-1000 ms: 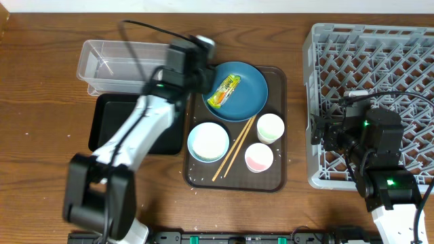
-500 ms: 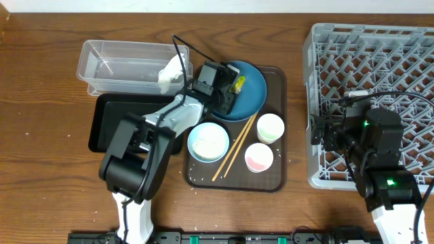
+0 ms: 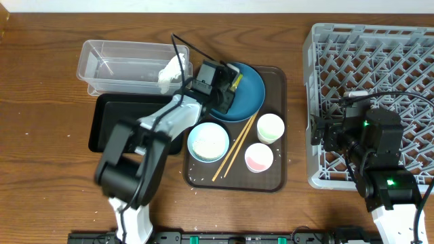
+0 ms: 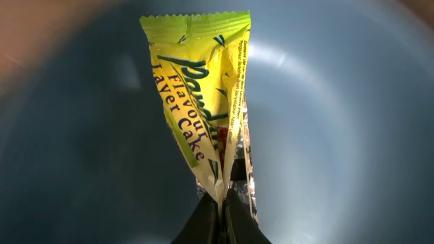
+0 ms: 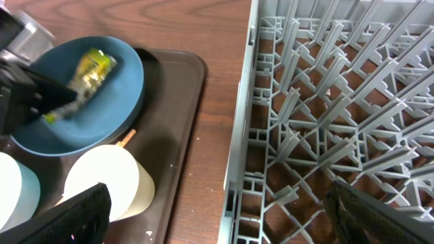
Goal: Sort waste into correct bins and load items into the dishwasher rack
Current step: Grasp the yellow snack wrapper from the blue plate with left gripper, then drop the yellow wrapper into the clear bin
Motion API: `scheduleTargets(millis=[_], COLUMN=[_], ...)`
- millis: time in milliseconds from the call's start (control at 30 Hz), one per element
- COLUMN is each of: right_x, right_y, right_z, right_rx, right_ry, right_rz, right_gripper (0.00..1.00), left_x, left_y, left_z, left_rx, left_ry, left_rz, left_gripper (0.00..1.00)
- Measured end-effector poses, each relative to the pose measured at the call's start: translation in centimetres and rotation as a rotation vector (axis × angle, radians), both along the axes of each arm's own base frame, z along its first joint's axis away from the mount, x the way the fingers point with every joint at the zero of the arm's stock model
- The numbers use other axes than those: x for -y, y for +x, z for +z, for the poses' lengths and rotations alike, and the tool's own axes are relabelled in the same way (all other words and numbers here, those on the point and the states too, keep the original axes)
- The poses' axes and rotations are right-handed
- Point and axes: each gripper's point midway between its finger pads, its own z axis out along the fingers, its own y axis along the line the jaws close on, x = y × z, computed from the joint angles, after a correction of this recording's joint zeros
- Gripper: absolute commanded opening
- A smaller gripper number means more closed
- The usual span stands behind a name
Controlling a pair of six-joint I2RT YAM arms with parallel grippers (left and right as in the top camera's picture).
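Note:
My left gripper (image 3: 229,87) is shut on one end of the green-and-yellow snack wrapper (image 4: 196,102), over the dark-blue plate (image 3: 252,91) on the brown tray. In the left wrist view the wrapper's pinched end sits between my dark fingertips (image 4: 207,220). A crumpled white tissue (image 3: 172,72) lies at the right end of the clear tub (image 3: 115,64). In front of the tub lies the black tray (image 3: 122,125). My right gripper (image 5: 227,217) stands open with nothing in it, at the left edge of the grey dishwasher rack (image 3: 373,81).
The brown serving tray (image 3: 278,173) also carries a pale-blue bowl (image 3: 208,141), wooden chopsticks (image 3: 234,146), a white cup (image 3: 270,127) and a pink-lined cup (image 3: 258,156). White specks (image 3: 196,179) dot its front left corner. The rack's pegs (image 5: 325,88) stand upright.
The left arm swung from the tub's right end onto the plate, the tissue now shows in the tub, and the left gripper has shut on the wrapper. The right arm has not moved.

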Motion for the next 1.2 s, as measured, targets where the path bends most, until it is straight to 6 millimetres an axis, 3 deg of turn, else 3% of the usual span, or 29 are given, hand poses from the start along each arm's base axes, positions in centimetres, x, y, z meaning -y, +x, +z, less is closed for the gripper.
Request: scheduleTargets(millis=[133,233,300,367,500,600,667,700,867,1000,1200], right_x=[0.0,0.0,0.0,0.0,0.0,0.0,0.0,0.0,0.0,0.0,0.0], right_y=[0.0,0.0,0.0,0.0,0.0,0.0,0.0,0.0,0.0,0.0,0.0], right_z=[0.0,0.0,0.0,0.0,0.0,0.0,0.0,0.0,0.0,0.0,0.0], right_rx=[0.0,0.0,0.0,0.0,0.0,0.0,0.0,0.0,-0.001,-0.001,-0.002], right_ry=[0.0,0.0,0.0,0.0,0.0,0.0,0.001,0.001,0.001,0.001,0.001], right_rz=[0.0,0.0,0.0,0.0,0.0,0.0,0.0,0.0,-0.001,-0.001,-0.001], right_gripper=[0.99,0.99,0.99,0.99,0.99,0.99,0.99,0.99,0.99,0.99,0.99], left_x=[-1.5,-4.3,-7.0,-9.8,-15.0,-18.0,-19.3,-19.9,-20.1,-18.9,-16.0], left_y=[0.8,1.6,2.3,2.9,4.1,4.5,4.7,4.7,4.7,4.1,0.1], left_z=[7.0,11.6,13.2,13.2,11.4,9.9,9.2,8.9,9.3,10.4,13.2], left_rx=[0.147,0.254,0.29,0.292,0.25,0.216,0.198,0.191,0.194,0.191,0.101], left_ry=[-0.001,0.019,0.042,0.073,0.128,0.153,0.16,0.161,0.145,0.1,-0.044], left_rz=[0.061,0.154,0.228,0.299,0.422,0.488,0.521,0.535,0.542,0.498,0.403], left_gripper=[0.06,0.06,0.07,0.08,0.13,0.5,0.64,0.66,0.66,0.66,0.82])
